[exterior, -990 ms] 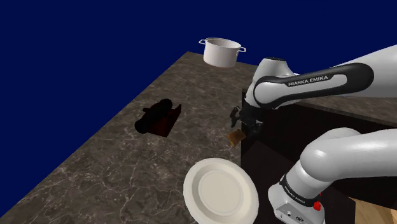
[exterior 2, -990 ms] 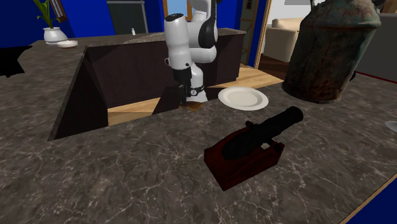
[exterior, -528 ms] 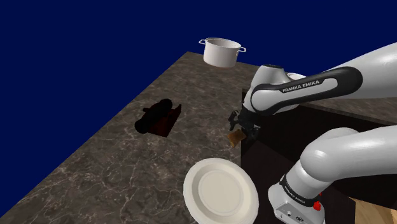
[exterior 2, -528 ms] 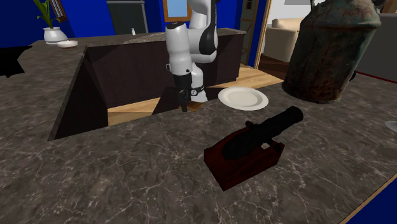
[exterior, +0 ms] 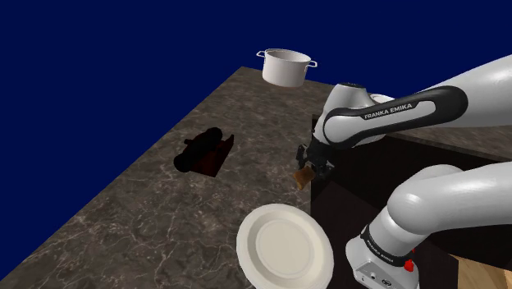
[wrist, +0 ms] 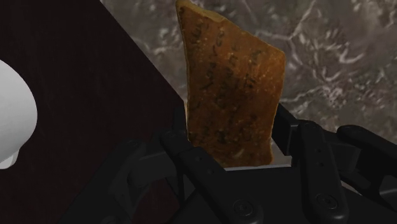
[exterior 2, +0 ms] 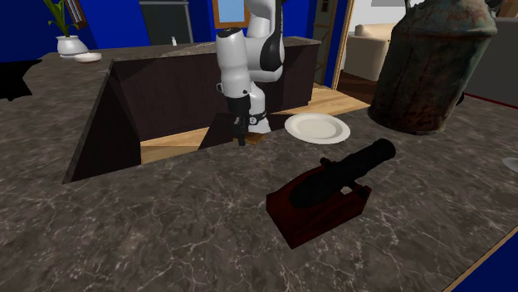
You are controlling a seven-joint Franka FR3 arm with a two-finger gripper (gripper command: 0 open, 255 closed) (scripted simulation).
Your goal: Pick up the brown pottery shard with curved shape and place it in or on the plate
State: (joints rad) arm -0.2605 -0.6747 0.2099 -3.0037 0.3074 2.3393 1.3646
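Note:
The brown curved pottery shard [exterior: 305, 176] lies at the edge of the marbled counter, just above the dark drop beside the stand. My black gripper [exterior: 311, 166] has come down on it from above. In the wrist view the shard [wrist: 232, 89] stands between the two fingers [wrist: 299, 153], which press against its lower sides. The white plate [exterior: 249, 246] sits on the counter nearer the camera in the shoulder view, a short way from the shard. In the second exterior view the gripper [exterior 2: 240, 139] hangs at the counter's rim, with the plate [exterior 2: 317, 128] to its right.
A dark cannon-like model on a reddish base [exterior: 203, 153] [exterior 2: 330, 189] lies towards the shoulder view's left. A white pot [exterior: 285, 66] stands at the counter's far end. A big rusty jug [exterior 2: 432, 66] stands at the second exterior view's right. A dark-walled recess [exterior 2: 158, 104] holds the arm.
The gripper first sank lower over the shard, then its fingers drew in from wide open against the shard's sides. The shard and plate have not moved.

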